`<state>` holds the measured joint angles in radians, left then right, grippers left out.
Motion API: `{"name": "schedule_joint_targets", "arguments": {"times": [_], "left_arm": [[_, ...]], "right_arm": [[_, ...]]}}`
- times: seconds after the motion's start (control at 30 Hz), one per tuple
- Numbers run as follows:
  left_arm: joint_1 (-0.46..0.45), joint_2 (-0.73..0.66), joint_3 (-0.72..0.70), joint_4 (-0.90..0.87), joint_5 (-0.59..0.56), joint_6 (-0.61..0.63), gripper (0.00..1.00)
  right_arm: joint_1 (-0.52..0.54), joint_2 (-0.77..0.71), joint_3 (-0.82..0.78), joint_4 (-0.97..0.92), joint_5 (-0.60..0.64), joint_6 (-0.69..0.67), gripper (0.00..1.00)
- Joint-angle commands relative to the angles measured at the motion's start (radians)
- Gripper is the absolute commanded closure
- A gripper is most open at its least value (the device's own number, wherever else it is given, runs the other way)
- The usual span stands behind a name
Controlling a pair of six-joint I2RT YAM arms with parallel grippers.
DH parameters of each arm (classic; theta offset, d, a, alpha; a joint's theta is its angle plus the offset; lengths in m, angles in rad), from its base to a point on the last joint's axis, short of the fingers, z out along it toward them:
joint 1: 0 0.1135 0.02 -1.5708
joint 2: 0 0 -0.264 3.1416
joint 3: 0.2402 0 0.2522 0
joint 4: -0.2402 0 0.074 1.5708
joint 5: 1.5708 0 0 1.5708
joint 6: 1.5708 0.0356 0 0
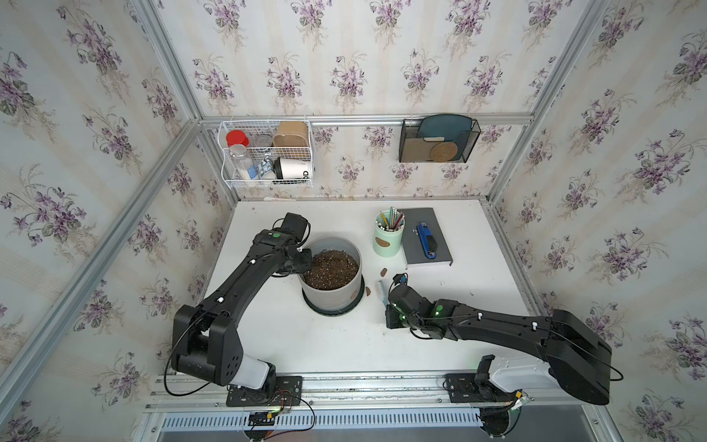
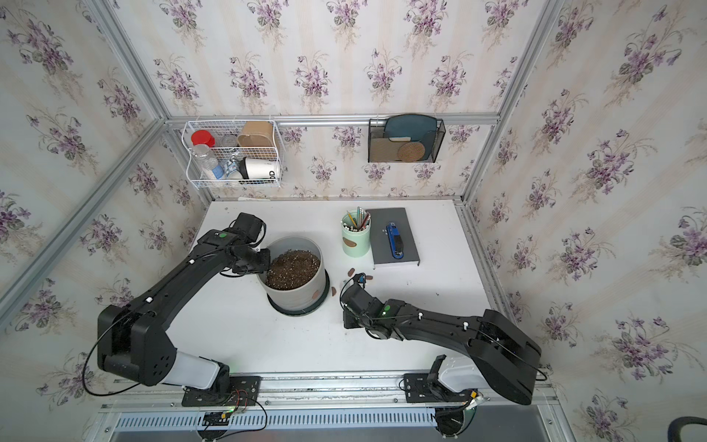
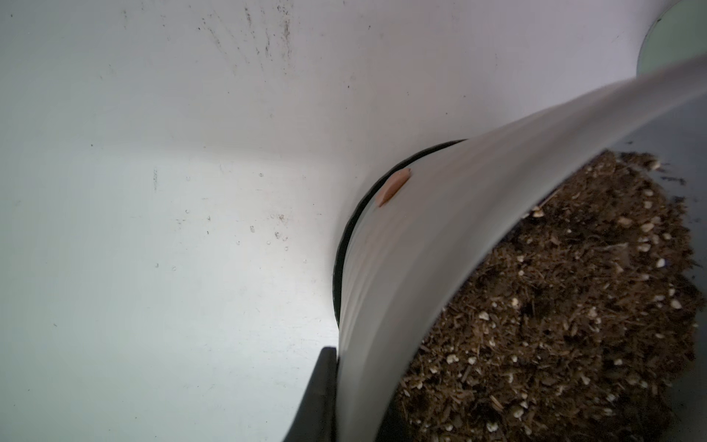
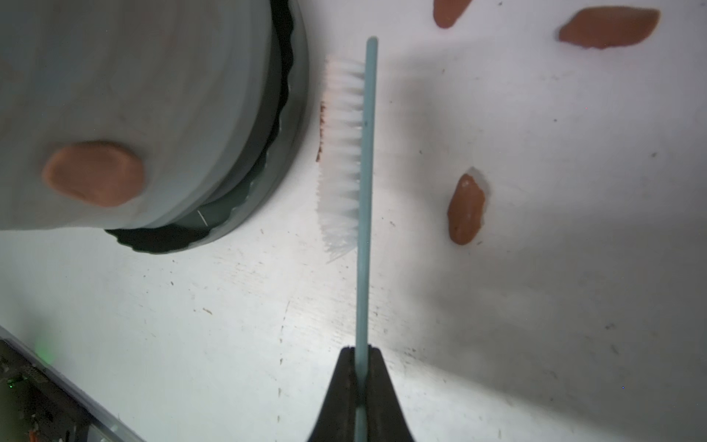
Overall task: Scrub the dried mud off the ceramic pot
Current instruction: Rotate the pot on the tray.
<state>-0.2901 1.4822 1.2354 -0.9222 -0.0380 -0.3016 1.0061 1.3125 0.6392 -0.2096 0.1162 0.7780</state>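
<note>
1 pot (image 1: 333, 298) w/ soil (image 1: 331, 273), 1 cup (image 1: 387, 245) w/ pencils (image 1: 392, 221), 3+ mud blobs (image 4: 466, 208) on table (image 1: 344, 344). L gripper (image 1: 305, 266) pinches pot rim, R gripper (image 4: 361, 382) pinches 1 brush (image 4: 365, 191).

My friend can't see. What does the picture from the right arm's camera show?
The right pincer grips a pale blue brush by its handle, white bristles facing the grey ceramic pot. One reddish-brown blob of dried mud sticks on the pot's wall; more blobs lie on the white table.
</note>
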Motion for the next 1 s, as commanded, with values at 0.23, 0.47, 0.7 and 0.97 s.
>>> {"name": "schedule_joint_targets", "arguments": {"times": [0.23, 0.47, 0.7, 0.97], "left_arm": [[0.005, 0.041, 0.109, -0.063, -0.018, -0.003, 0.67], [0.005, 0.151, 0.237, -0.047, -0.004, 0.025, 0.60], [0.008, 0.215, 0.262, -0.054, -0.027, 0.042, 0.64], [0.058, 0.145, 0.187, -0.098, -0.052, -0.006, 1.00]], "right_arm": [[0.002, -0.266, 0.018, -0.070, 0.080, -0.035, 1.00], [0.001, -0.367, -0.002, -0.125, 0.117, -0.016, 1.00], [0.001, -0.395, -0.053, -0.093, 0.083, 0.024, 1.00], [0.001, -0.387, -0.060, -0.064, 0.058, 0.035, 1.00]]}}
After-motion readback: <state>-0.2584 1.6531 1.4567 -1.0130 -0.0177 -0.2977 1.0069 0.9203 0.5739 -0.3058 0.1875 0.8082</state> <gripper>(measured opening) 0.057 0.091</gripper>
